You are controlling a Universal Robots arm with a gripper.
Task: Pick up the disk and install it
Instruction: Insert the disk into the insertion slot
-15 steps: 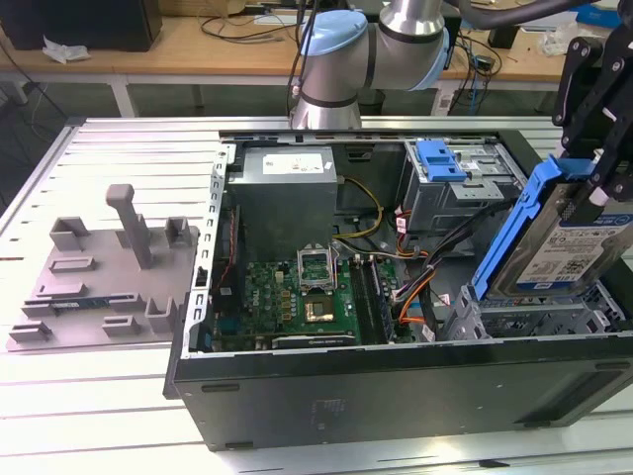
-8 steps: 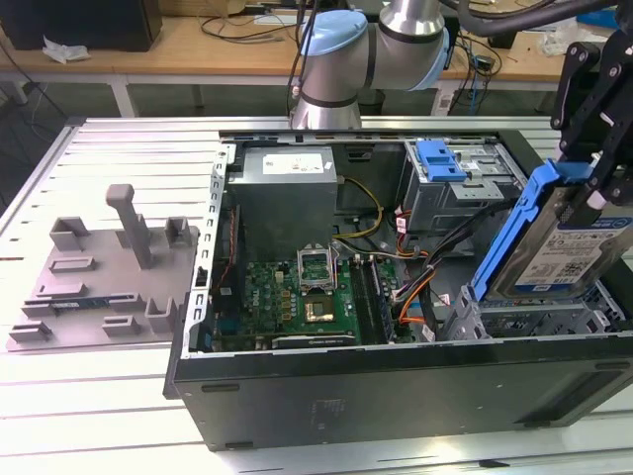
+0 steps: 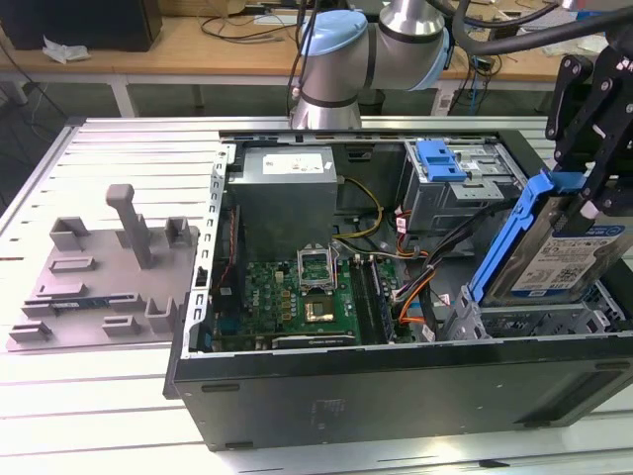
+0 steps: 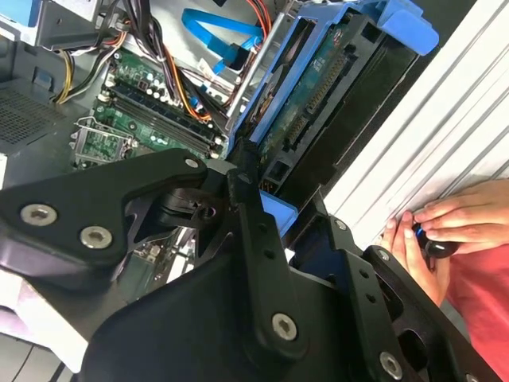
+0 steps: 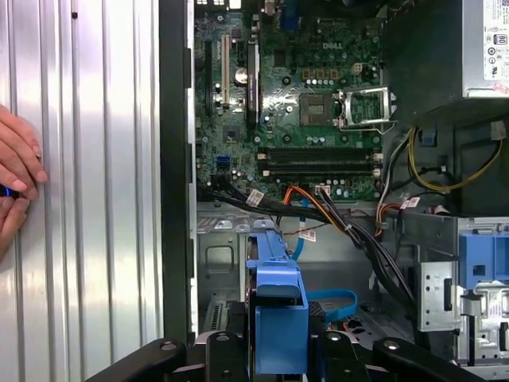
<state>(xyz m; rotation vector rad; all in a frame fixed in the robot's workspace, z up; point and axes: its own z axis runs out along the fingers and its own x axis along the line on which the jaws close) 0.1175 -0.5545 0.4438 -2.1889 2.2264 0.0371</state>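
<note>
The black gripper is closed on the disk, a flat rectangular silver hard drive in a blue plastic carrier rail, gripping its upper end. In the exterior view it hangs tilted at three o'clock from the green motherboard, long axis running seven to one o'clock, lower end over the grey metal drive bay.

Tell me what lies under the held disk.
Under the tilted disk, shut in the gripper, sits a metal drive bay in the computer case. The bay's floor beneath the disk is covered.
</note>
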